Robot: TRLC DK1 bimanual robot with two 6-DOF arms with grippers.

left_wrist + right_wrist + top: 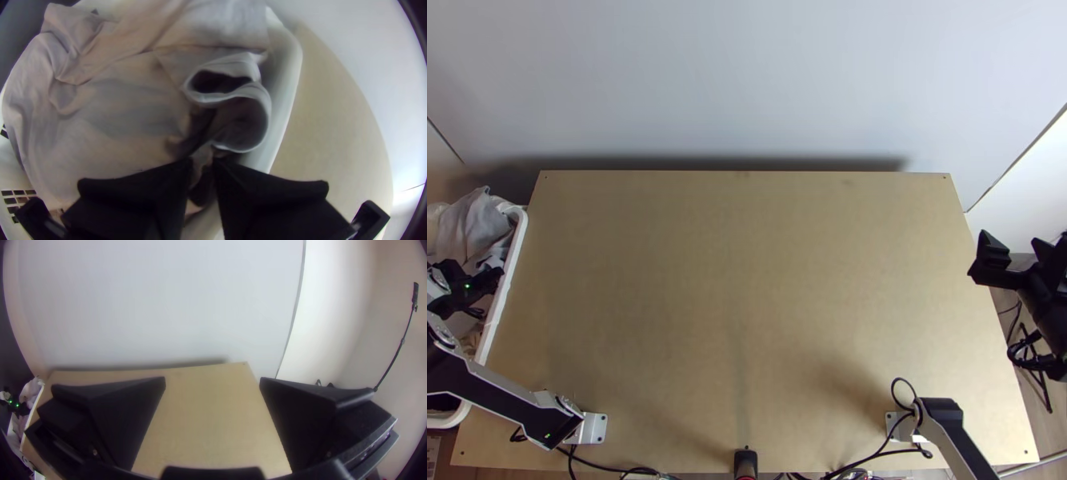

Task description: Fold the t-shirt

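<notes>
The shirt (477, 224) lies bunched in the white basket (517, 240) at the left side of the worktop (739, 280). It is pale grey, soft and rumpled, with loose creases fanning across a broader, smoother stretch, and near the basket's rim a pale edge (200, 98) curls into rounded loops, dark inside. The left gripper (497, 277) is at the shirt; whether its jaws are open or closed I cannot tell. Past the worktop's right edge, the right gripper (1013, 244) has its jaws wide apart.
</notes>
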